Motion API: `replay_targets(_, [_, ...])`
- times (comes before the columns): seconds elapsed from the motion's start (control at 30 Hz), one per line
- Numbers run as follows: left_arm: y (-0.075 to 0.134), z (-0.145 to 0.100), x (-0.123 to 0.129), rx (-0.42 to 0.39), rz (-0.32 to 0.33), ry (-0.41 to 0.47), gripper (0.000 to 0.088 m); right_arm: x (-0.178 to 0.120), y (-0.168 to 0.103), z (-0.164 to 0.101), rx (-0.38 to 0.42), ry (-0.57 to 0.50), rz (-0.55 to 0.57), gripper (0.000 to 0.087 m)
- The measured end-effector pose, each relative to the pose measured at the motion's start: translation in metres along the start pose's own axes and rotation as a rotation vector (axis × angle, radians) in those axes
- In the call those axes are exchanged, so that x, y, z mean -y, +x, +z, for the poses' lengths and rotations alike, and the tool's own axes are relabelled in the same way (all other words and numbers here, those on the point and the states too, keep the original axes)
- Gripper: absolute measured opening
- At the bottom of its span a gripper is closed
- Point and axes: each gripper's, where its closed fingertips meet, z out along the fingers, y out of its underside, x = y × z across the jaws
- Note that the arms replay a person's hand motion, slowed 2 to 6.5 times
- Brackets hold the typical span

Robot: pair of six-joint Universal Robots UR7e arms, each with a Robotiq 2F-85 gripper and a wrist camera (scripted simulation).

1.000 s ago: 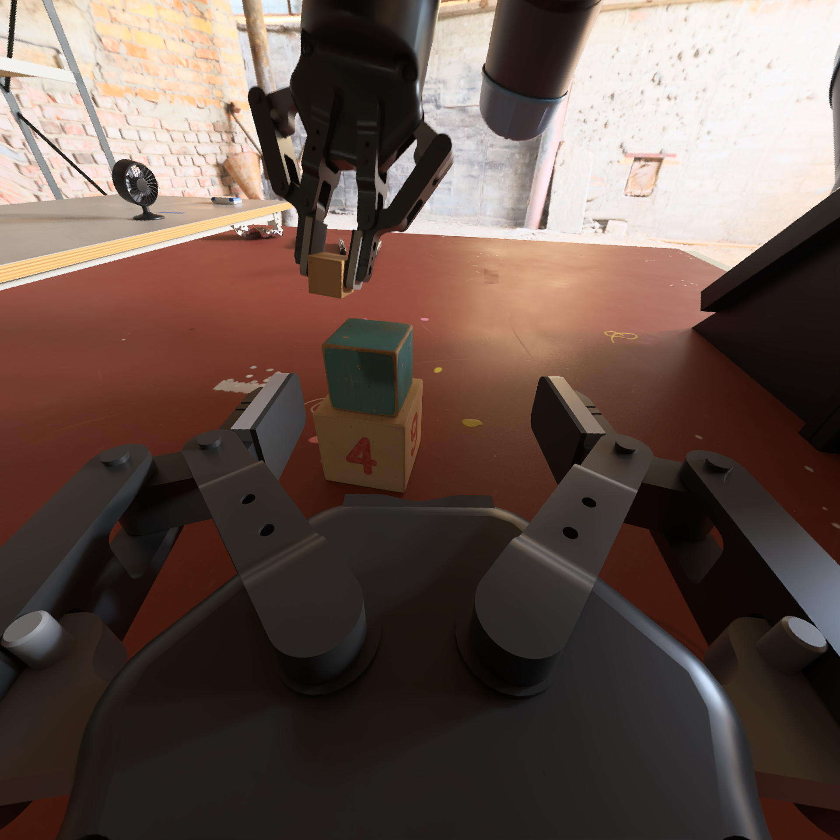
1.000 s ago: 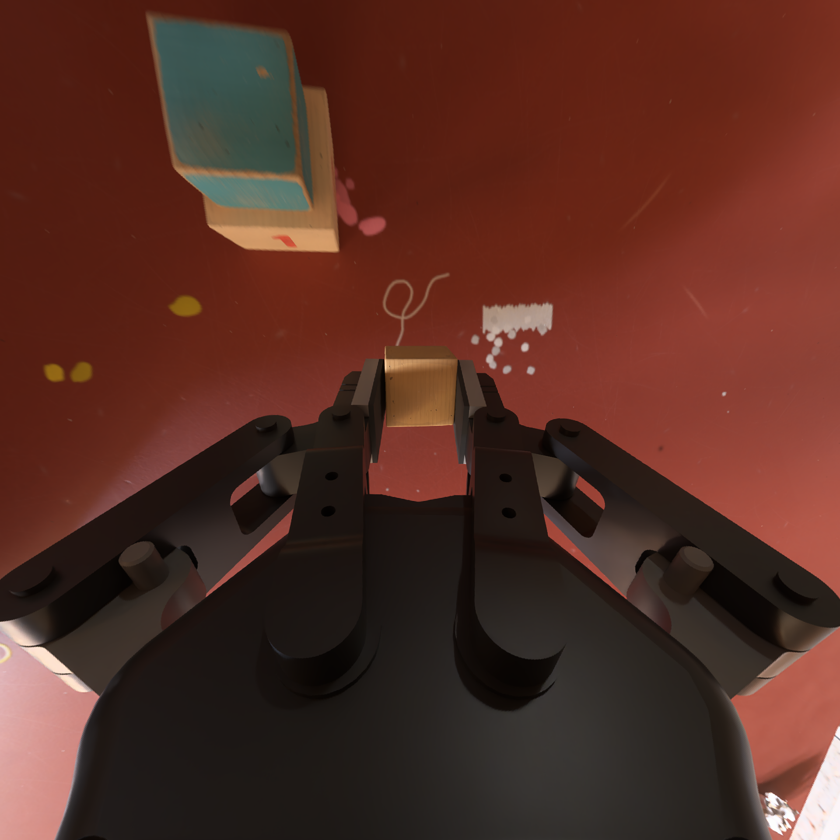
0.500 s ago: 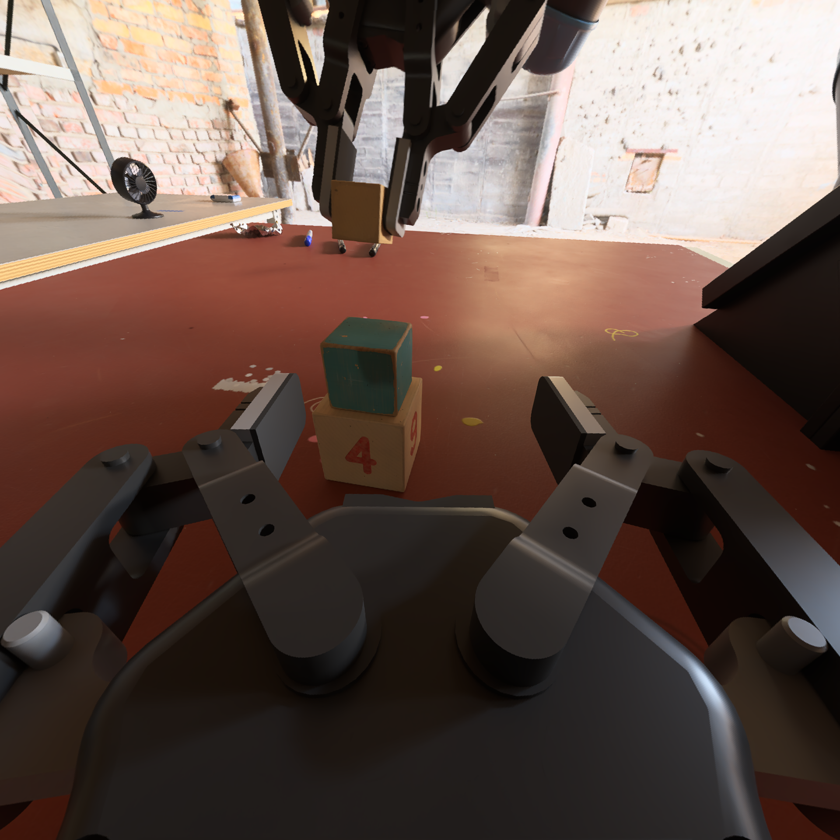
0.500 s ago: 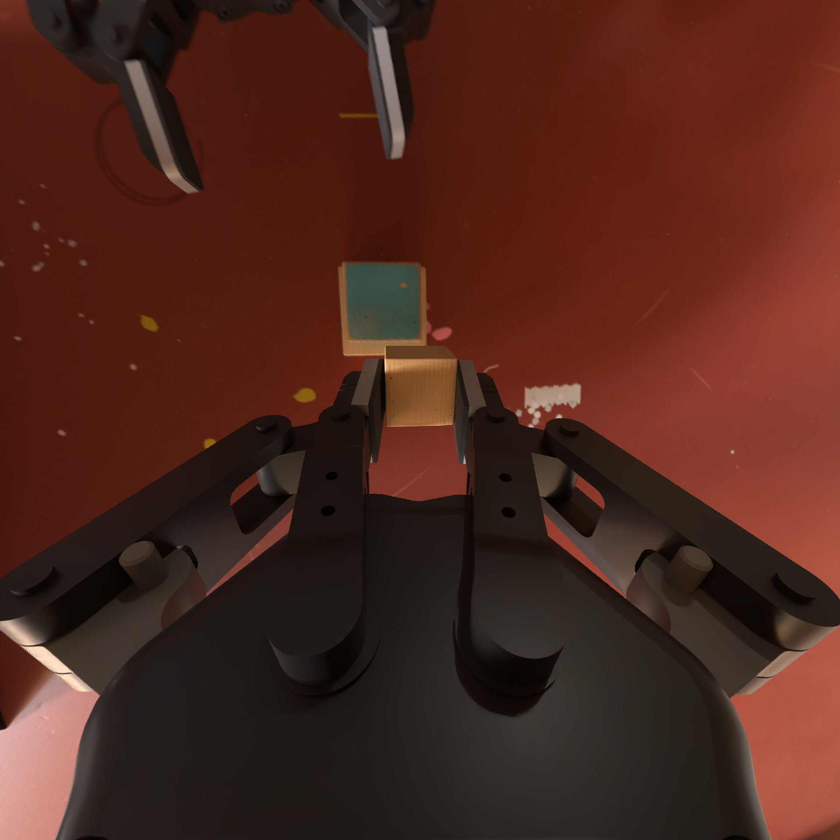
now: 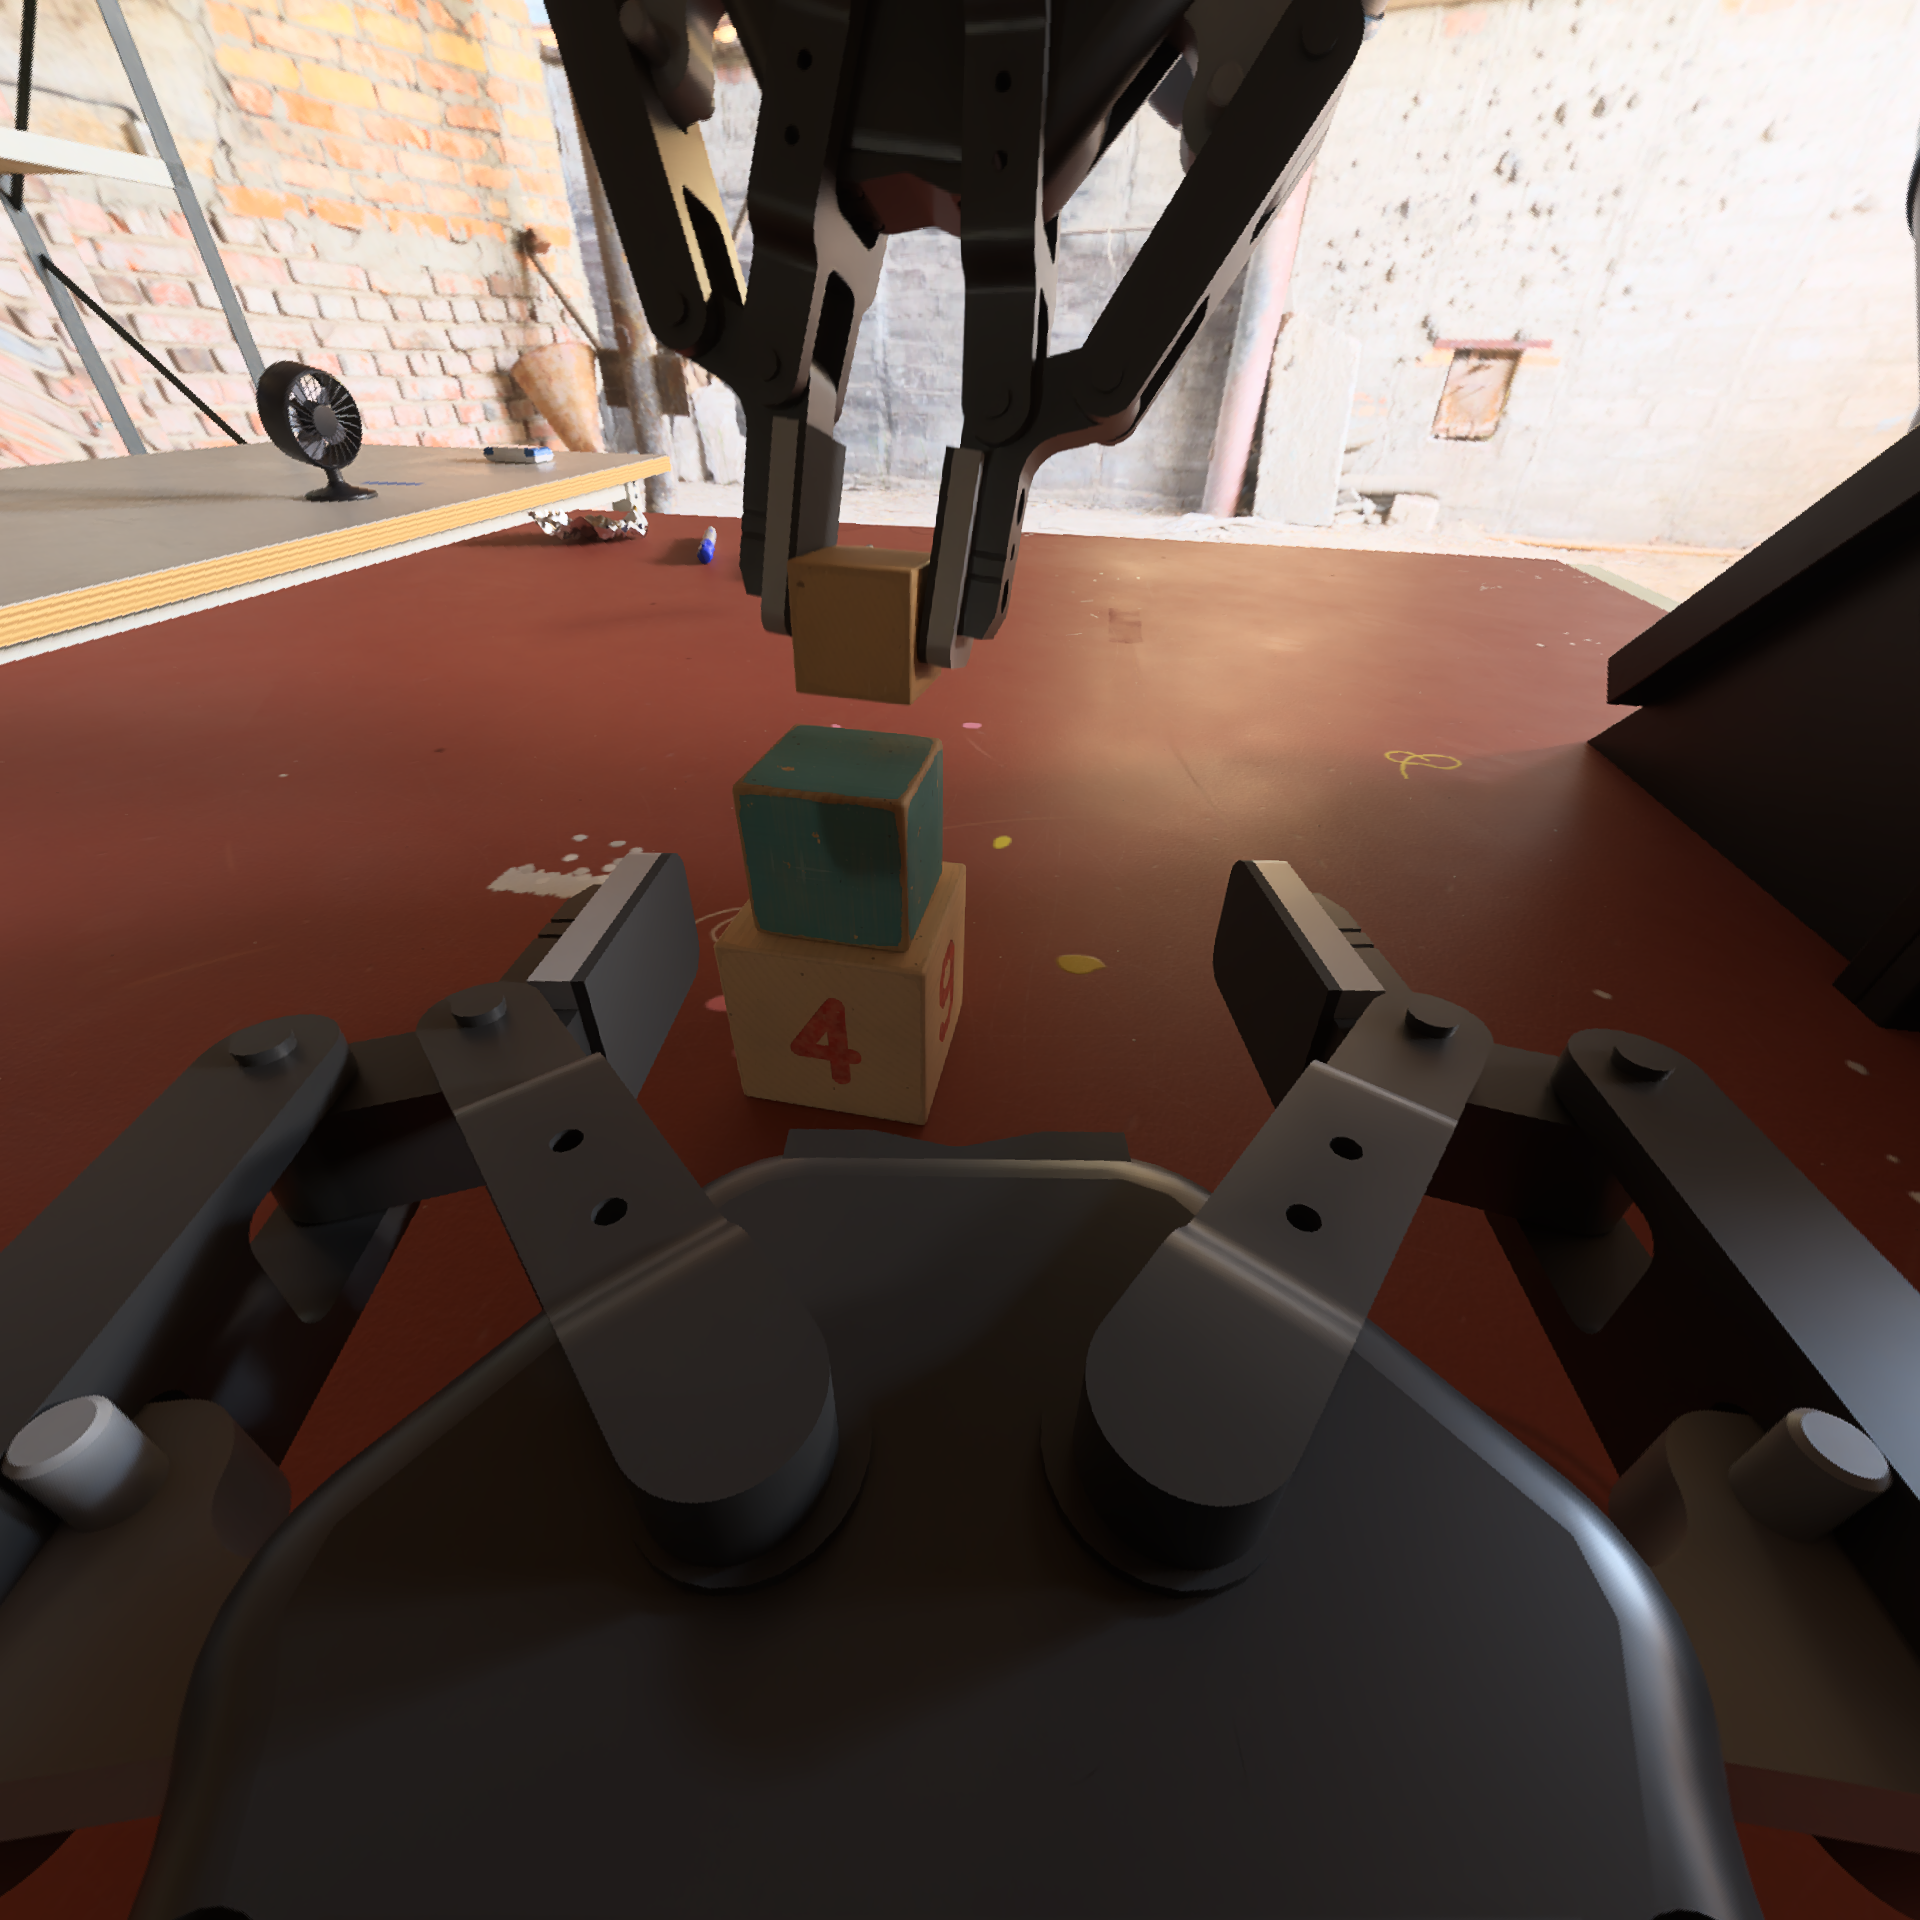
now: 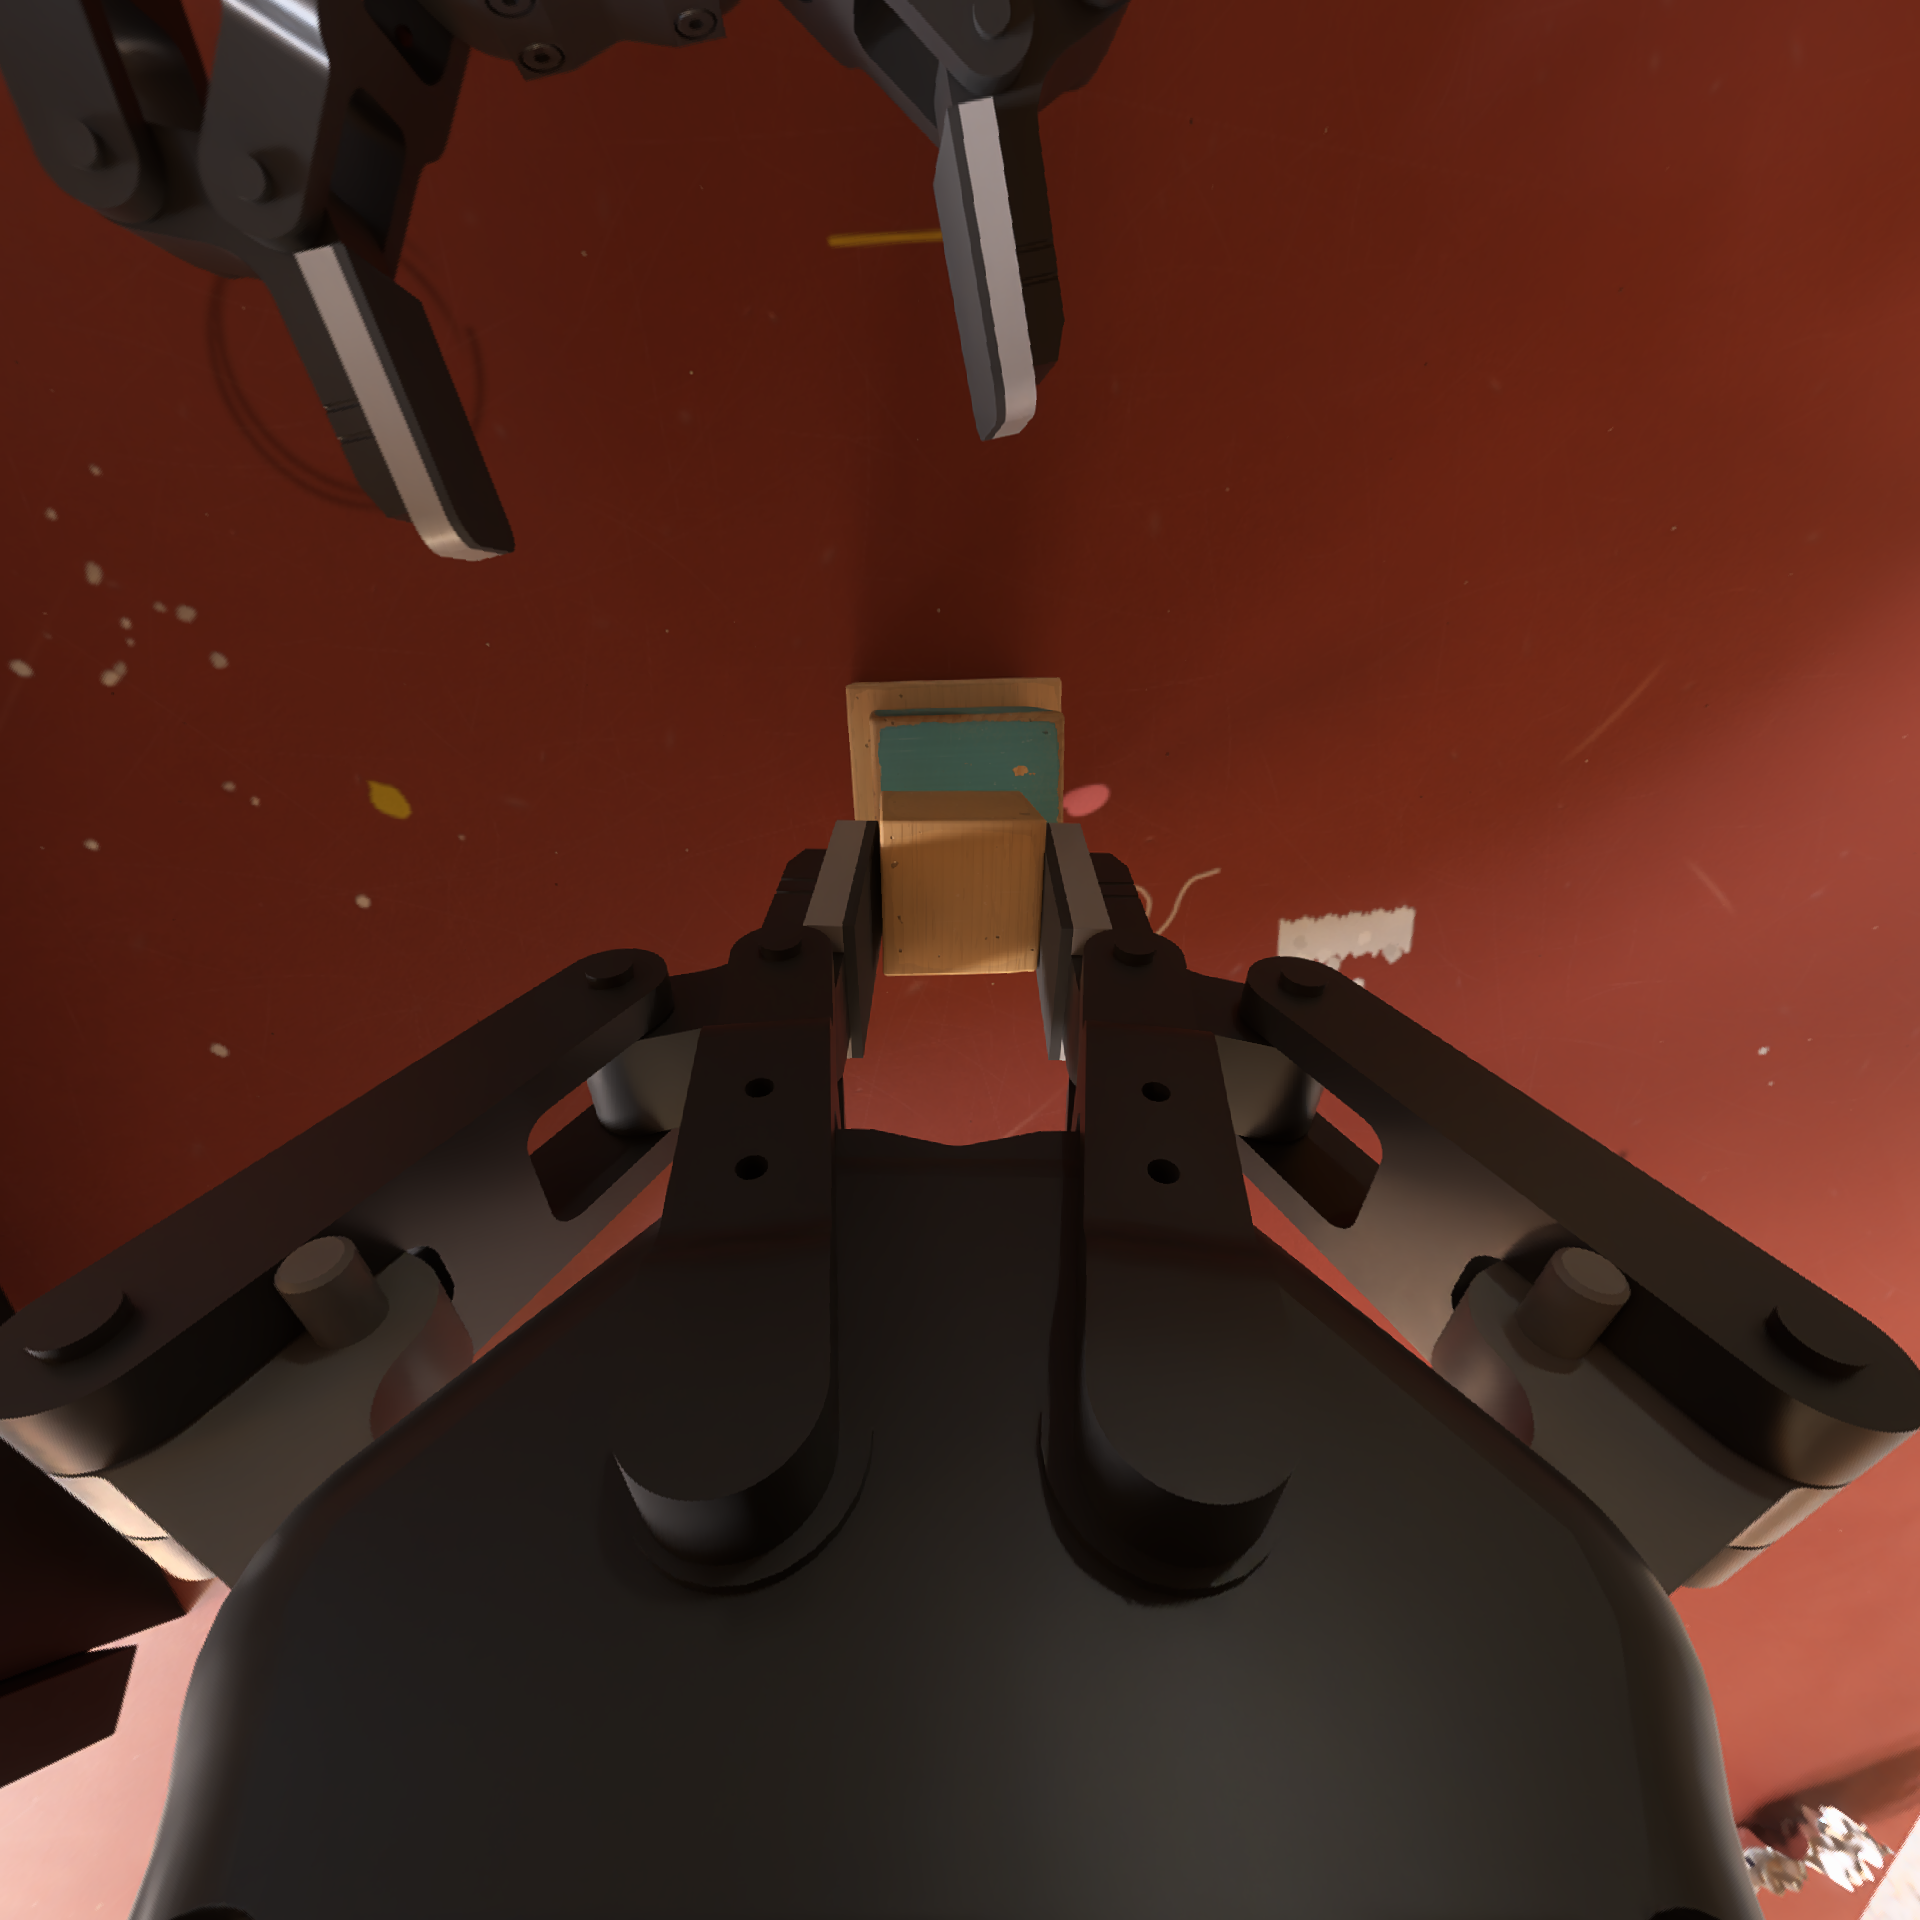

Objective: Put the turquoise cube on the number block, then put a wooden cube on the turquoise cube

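The turquoise cube sits on the number block, the pair standing out in the open middle of the red desk, well clear of its edges. Right above them, with a small gap, hangs the wooden cube, pinched between the fingers of the right gripper. The left gripper waits low beside the stack, jaws spread wide and empty.
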Motion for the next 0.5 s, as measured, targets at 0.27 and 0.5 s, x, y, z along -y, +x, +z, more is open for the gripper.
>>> replay_targets(0.27, [0.0002, 0.0002, -0.0002, -0.002, 0.000, -0.002, 0.0854, 0.0007, 0.0021, 0.0097, 0.021, -0.053, 0.027, 0.0265])
replay_targets(0.5, [0.0006, 0.0007, -0.0008, -0.005, 0.001, -0.007, 0.0854, 0.0005, 0.0028, 0.0117, 0.031, -0.071, 0.028, 0.0265])
